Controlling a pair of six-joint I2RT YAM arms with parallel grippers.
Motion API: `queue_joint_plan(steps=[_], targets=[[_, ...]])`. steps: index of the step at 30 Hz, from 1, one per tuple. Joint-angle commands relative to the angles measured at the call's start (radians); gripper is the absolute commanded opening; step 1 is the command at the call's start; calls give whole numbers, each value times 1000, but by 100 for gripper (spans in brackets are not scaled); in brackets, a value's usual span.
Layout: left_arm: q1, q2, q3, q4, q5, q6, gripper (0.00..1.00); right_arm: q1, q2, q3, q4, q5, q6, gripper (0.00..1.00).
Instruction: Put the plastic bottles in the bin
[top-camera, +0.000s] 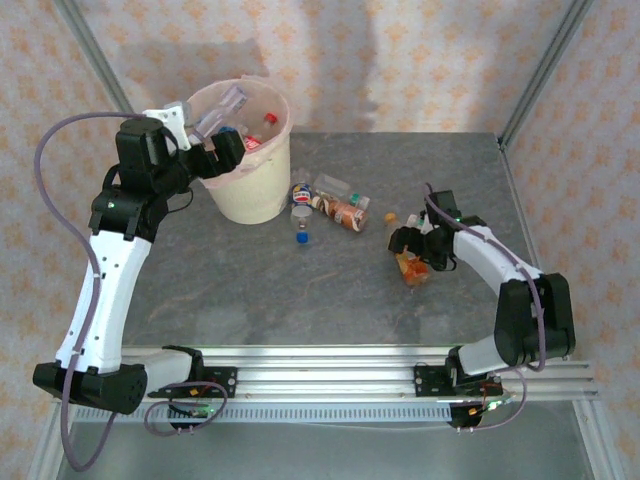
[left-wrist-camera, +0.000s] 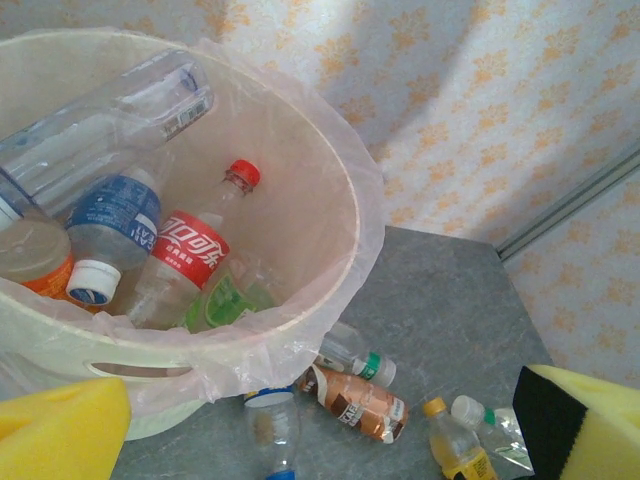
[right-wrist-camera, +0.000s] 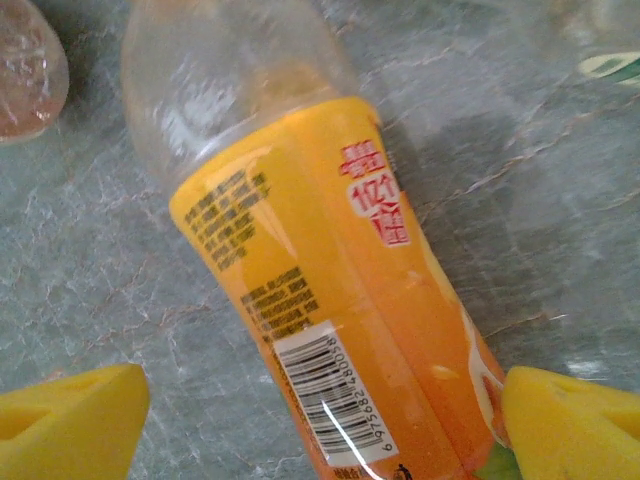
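The cream bin (top-camera: 243, 190) with its pink liner stands at the back left and holds several bottles: a large clear one (left-wrist-camera: 100, 125), a red-labelled one (left-wrist-camera: 190, 250) and a blue-labelled one (left-wrist-camera: 115, 215). My left gripper (top-camera: 218, 150) hovers at the bin's near rim, open, nothing between its yellow pads (left-wrist-camera: 60, 430). More bottles lie on the table right of the bin: a brown one (top-camera: 347, 213), a clear one (top-camera: 333, 186) and a blue-capped one (top-camera: 301, 236). My right gripper (top-camera: 415, 250) is open, straddling an orange-labelled bottle (right-wrist-camera: 330, 300) that lies on the table; its left pad (right-wrist-camera: 70, 420) is clear of it.
A yellow-capped bottle (left-wrist-camera: 455, 445) and a white-capped clear one (left-wrist-camera: 480, 415) lie near the right arm. The grey table (top-camera: 250, 290) has free room in front. Metal frame posts (top-camera: 545, 70) and patterned walls stand behind.
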Motion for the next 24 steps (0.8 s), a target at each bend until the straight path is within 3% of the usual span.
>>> queue_joint_plan(steps=[1, 15, 24], targets=[[-7, 0, 5, 36, -8, -13, 100, 35, 27, 0, -41, 42, 10, 91], [-7, 1, -3, 27, -68, -56, 100, 160, 183, 42, -45, 186, 38, 86], [-7, -6, -10, 30, -100, -80, 100, 215, 177, 69, -74, 250, 44, 59]])
